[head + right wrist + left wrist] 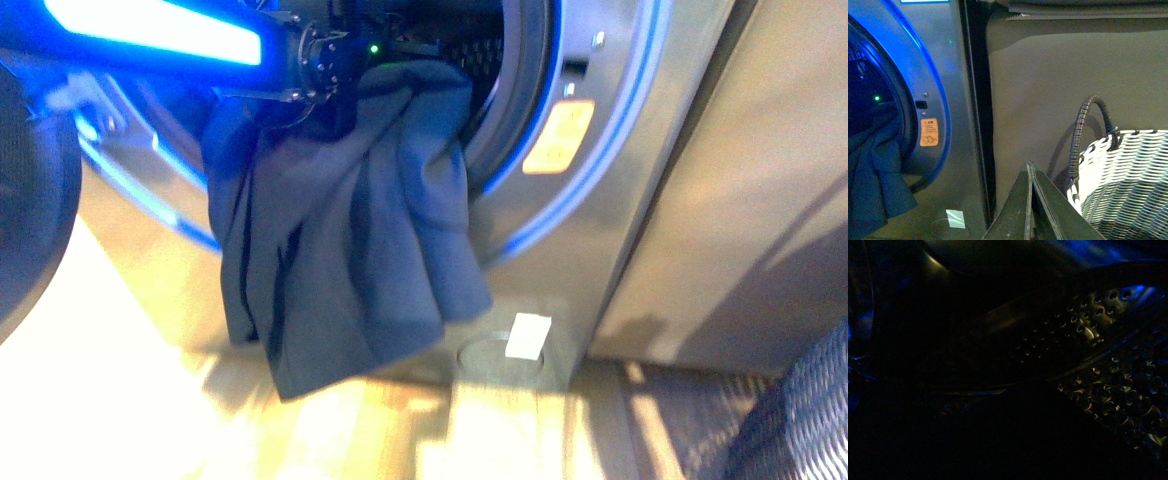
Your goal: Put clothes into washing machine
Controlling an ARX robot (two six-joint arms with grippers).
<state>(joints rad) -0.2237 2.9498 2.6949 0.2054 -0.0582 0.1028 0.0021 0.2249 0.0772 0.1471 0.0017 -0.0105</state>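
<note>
The left arm [150, 35] stretches level across the washer's [620, 150] open porthole, its wrist at the rim and pointing into the drum. The left gripper is hidden inside, so I cannot tell how its jaws stand, and the left wrist view is dark. The clothes [350, 230] hang from the porthole's lower rim, draping in long folds down the washer's front almost to its base. The right gripper [1031, 172] hovers off to the washer's right, in front of the cabinet [1048, 90] and just beside a woven basket [1128, 175], its fingers pressed together on nothing.
</note>
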